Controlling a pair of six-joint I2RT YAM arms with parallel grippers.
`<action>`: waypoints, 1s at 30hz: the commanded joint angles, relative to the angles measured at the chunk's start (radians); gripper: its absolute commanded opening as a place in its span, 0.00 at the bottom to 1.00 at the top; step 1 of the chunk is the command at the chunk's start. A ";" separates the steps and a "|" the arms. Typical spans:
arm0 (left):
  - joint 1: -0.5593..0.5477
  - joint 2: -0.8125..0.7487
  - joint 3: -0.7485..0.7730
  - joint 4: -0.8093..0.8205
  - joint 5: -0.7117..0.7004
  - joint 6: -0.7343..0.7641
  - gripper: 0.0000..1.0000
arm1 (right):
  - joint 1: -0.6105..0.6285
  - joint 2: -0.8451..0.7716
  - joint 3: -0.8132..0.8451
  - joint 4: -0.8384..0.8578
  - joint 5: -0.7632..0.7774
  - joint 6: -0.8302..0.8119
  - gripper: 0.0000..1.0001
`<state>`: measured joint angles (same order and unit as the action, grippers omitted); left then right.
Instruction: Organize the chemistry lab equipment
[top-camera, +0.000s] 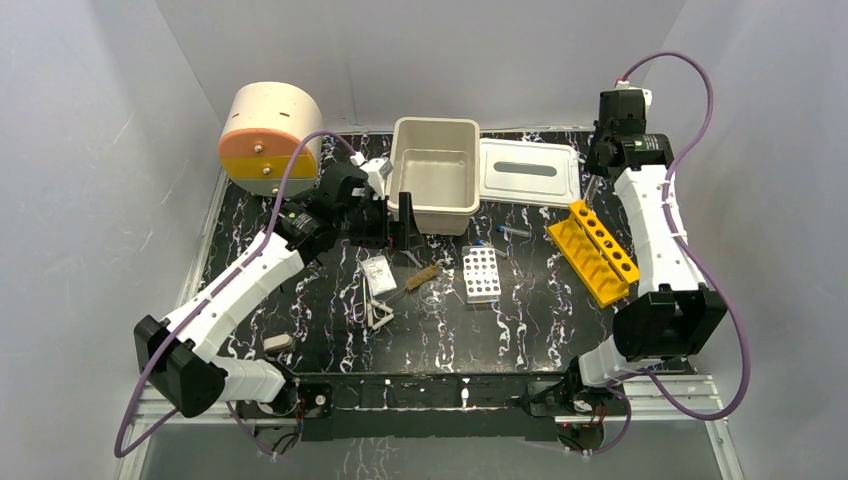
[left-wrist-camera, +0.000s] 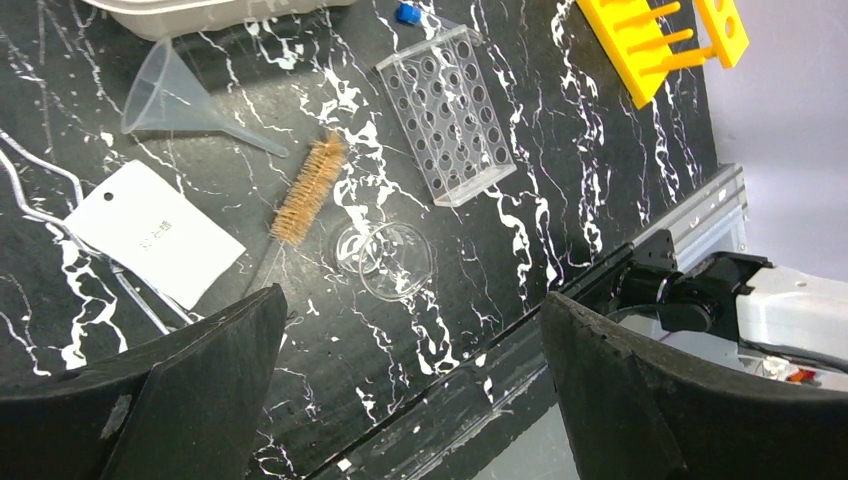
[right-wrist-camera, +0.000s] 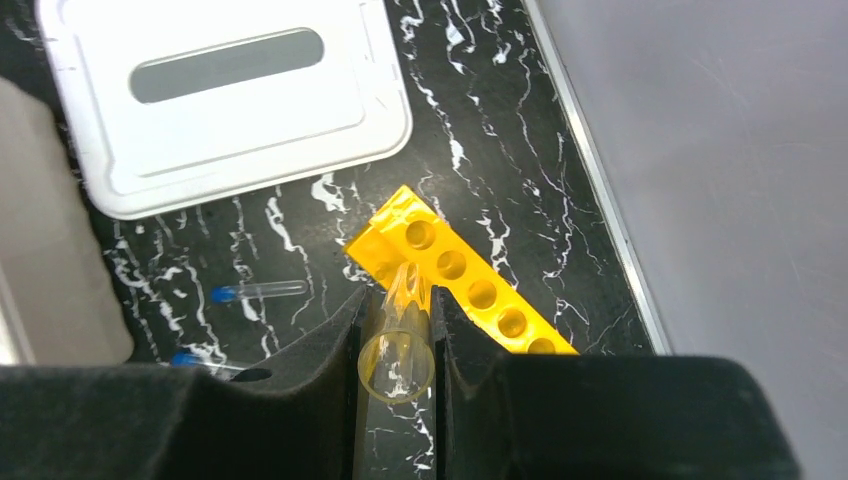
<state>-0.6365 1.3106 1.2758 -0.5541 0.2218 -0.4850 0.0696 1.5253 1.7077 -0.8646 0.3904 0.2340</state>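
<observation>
My left tool (left-wrist-camera: 410, 335) hangs spread and empty over the tabletop (left-wrist-camera: 600, 200), above the loose brush (left-wrist-camera: 305, 190), funnel (left-wrist-camera: 175, 95) and holed rack (left-wrist-camera: 450, 115). My right tool (right-wrist-camera: 398, 320) is clamped on a clear glass tube (right-wrist-camera: 397, 368), tipped over one end of the yellow tube rack (right-wrist-camera: 480, 295). I judge I am racking tubes: next, lower it straight into a hole. Two blue-capped tubes (right-wrist-camera: 258, 292) lie nearby, not in the way.
</observation>
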 joint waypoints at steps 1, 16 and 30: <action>0.006 -0.055 -0.011 0.010 -0.078 -0.036 0.98 | -0.019 -0.022 -0.062 0.096 0.071 0.030 0.24; 0.032 0.011 0.008 0.049 -0.129 -0.044 0.98 | -0.081 0.012 -0.147 0.173 0.016 0.076 0.24; 0.051 -0.006 -0.044 0.150 -0.159 -0.050 0.98 | -0.111 0.017 -0.257 0.283 -0.039 0.069 0.24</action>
<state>-0.5961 1.3319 1.2556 -0.4427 0.0765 -0.5392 -0.0338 1.5463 1.4563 -0.6632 0.3527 0.3077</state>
